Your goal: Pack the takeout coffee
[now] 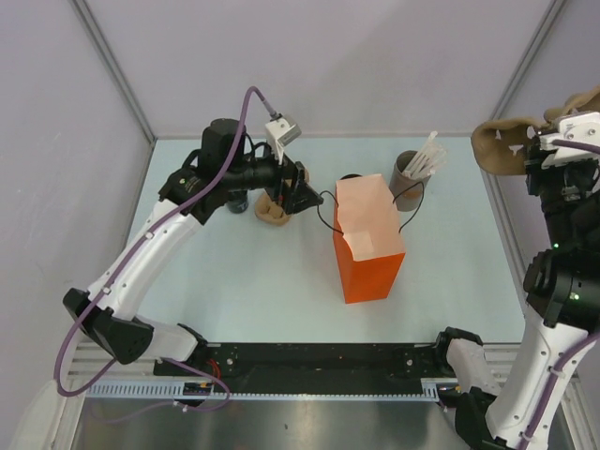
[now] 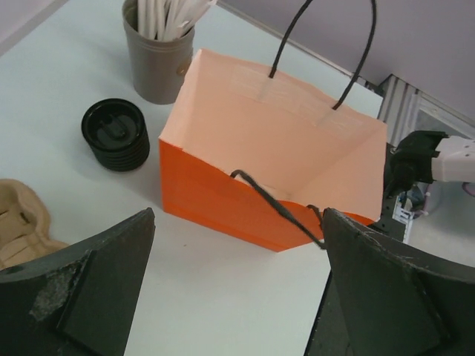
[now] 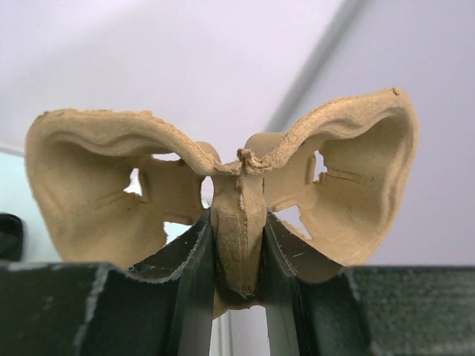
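Up by the far right edge of the table, held in the air, the right claw (image 3: 237, 222) is pinched onto the centre rib of a brown pulp cup carrier (image 3: 356, 170). Its two dark fingers (image 3: 189, 274) press on either side of that rib, and the carrier's two pockets flare above them like wings. Across the table, the left claw (image 2: 237, 219) hangs with its jaws spread wide, gripping nothing and touching nothing. Just ahead of it stands the orange paper bag (image 2: 223, 200), mouth open and handles up. The takeout coffee (image 2: 115, 135) sits upright on the table (image 2: 223, 297), ahead of the left claw and off to one side. It is apart from the bag and near a grey-brown holder of white sticks (image 2: 156, 67). A second pulp piece (image 2: 18, 219) lies well below this claw.
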Controlling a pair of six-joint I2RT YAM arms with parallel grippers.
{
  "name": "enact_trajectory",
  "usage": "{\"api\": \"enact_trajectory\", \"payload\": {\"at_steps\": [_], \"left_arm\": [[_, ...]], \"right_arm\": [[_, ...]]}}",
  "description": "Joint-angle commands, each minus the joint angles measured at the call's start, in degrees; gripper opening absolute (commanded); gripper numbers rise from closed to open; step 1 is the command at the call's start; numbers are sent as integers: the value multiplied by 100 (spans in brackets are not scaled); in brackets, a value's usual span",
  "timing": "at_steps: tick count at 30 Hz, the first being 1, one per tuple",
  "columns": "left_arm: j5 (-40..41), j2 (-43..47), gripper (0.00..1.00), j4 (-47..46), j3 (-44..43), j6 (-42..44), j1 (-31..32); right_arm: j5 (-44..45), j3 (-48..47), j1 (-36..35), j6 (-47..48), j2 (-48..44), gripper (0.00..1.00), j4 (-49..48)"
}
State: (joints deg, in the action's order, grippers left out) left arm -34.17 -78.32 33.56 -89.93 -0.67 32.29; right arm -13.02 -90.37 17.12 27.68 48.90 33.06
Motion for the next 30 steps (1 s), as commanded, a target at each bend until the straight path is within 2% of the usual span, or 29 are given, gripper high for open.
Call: {"api": "enact_trajectory", "payload": {"at_steps": [1, 4, 7, 8, 9, 15, 18, 20, 23, 24, 25, 27, 28, 30], "left_arm": [[-318, -104, 100, -8, -446, -188, 233], [-292, -236, 97, 27, -525, -145, 400], [-257, -359, 83, 107, -578, -74, 532], [-239, -385, 76, 133, -587, -57, 550], [-204, -411, 74, 142, -578, -39, 576], [86, -271, 68, 186, -386, 49, 603], [209, -210, 58, 195, -315, 49, 603], [305, -209, 49, 238, -332, 207, 603], [376, -245, 36, 309, -402, 260, 603], [385, -253, 33, 326, -429, 269, 603], [394, -271, 28, 353, -446, 295, 603], [472, -306, 25, 397, -516, 339, 611], [516, -324, 23, 397, -534, 357, 603], [613, -403, 21, 449, -683, 427, 603]], "right_arm": [[-1306, -964, 37, -509, 154, 32, 499], [-2063, -1097, 72, -615, 198, 32, 675], [-2679, -1018, 89, -554, 216, 32, 833], [-2932, -992, 89, -519, 225, 32, 912], [-3048, -983, 72, -431, 233, 32, 939], [-3760, -983, -7, -272, 400, 32, 1133], [-3893, -948, -156, -237, 497, 32, 1150], [-3753, -878, -384, -158, 585, 32, 1203], [-3078, -816, -1183, 88, 682, 32, 1370], [-2858, -798, -1690, 149, 751, 32, 1448], [-2316, -763, -2086, 263, 778, 32, 1466], [-1664, -649, -2816, 378, 892, 32, 1467], [-956, -614, -3559, 500, 945, 32, 1458], [3, -473, -4214, 641, 1033, 32, 1440]]}}
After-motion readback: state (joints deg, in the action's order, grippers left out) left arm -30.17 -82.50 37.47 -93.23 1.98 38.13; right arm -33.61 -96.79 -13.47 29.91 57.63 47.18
